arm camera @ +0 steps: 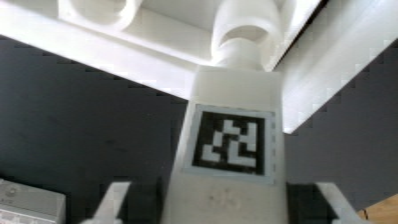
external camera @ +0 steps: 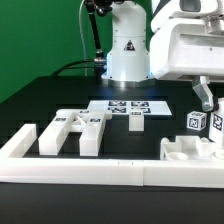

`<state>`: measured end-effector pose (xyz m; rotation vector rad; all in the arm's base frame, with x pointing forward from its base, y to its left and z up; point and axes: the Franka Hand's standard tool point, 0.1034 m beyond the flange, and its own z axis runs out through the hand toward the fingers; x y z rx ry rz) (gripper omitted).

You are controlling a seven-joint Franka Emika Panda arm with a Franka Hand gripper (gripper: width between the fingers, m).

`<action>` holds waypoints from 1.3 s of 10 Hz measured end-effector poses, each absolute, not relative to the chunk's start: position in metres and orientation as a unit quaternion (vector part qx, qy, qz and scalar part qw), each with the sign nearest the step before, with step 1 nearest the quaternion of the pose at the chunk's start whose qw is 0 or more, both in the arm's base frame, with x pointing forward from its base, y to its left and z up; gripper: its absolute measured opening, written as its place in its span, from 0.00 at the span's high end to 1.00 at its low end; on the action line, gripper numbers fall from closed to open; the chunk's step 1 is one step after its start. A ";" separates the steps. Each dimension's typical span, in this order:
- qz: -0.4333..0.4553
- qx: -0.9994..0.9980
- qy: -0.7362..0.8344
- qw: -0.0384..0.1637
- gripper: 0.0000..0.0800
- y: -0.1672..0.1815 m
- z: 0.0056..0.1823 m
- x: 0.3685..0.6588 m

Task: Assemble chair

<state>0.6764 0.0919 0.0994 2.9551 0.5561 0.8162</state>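
- The gripper (arm camera: 219, 200) is seen in the wrist view with its fingers (arm camera: 111, 200) partly closed, one on each side of a tagged bar (arm camera: 235, 140) of the chair.
- A dark strip is seen between each finger and the bar, but the bar is judged to be clamped (contact lower down is not shown).
- The bar's long axis is directed straight away from the hand. At its far end a round peg (arm camera: 240, 42) is met by a larger white seat block (arm camera: 143, 30).
- In the exterior view the gripper (external camera: 207, 100) is found at the exterior view's right, just above that seat block (external camera: 185, 150), which is set against the border rail (external camera: 90, 172).
- Two small tagged faces (external camera: 195, 121) are seen just beside the fingers there. The one at the view's right edge belongs to the bar.
- The remaining chair parts (external camera: 70, 130), panels and bars, are laid well apart at the exterior view's left, with the marker board (external camera: 128, 107) between them and the robot's base.
- The coming move is judged to turn on the bar lying in line with the hand: the jaws are already closed across its width, and only one arm is there to do it.
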 end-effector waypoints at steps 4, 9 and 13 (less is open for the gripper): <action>0.253 0.951 0.179 0.011 0.62 0.095 0.087 0.672; 0.261 0.948 0.181 0.010 0.62 0.099 0.083 0.672; 0.261 0.948 0.181 0.010 0.39 0.099 0.083 0.672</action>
